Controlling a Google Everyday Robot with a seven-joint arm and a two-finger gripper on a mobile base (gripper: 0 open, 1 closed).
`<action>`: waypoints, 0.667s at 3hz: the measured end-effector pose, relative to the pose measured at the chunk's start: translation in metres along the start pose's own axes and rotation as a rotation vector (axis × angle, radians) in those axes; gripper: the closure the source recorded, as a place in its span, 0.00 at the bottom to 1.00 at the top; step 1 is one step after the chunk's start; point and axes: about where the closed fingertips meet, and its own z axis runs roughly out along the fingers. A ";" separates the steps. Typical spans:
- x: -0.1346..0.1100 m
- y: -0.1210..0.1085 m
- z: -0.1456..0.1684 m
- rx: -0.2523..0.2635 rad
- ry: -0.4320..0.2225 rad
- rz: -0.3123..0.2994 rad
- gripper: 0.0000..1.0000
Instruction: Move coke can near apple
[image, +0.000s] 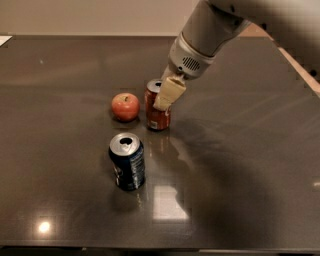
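The coke can is red-brown with a silver top. It stands upright at the table's middle, just right of the apple, with a narrow gap between them. The apple is small, round and red-orange with a short stem. My gripper comes down from the upper right and is opening around the coke can. One pale finger lies across the can's right front side. The other finger is hidden behind the can.
A dark blue can with an open silver top stands upright in front of the apple, nearer the camera. All three stand on a dark glossy table. The table's right edge runs diagonally at the far right.
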 end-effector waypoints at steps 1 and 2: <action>-0.001 0.000 0.005 -0.009 -0.003 -0.003 0.12; -0.002 0.000 0.005 -0.009 -0.003 -0.005 0.00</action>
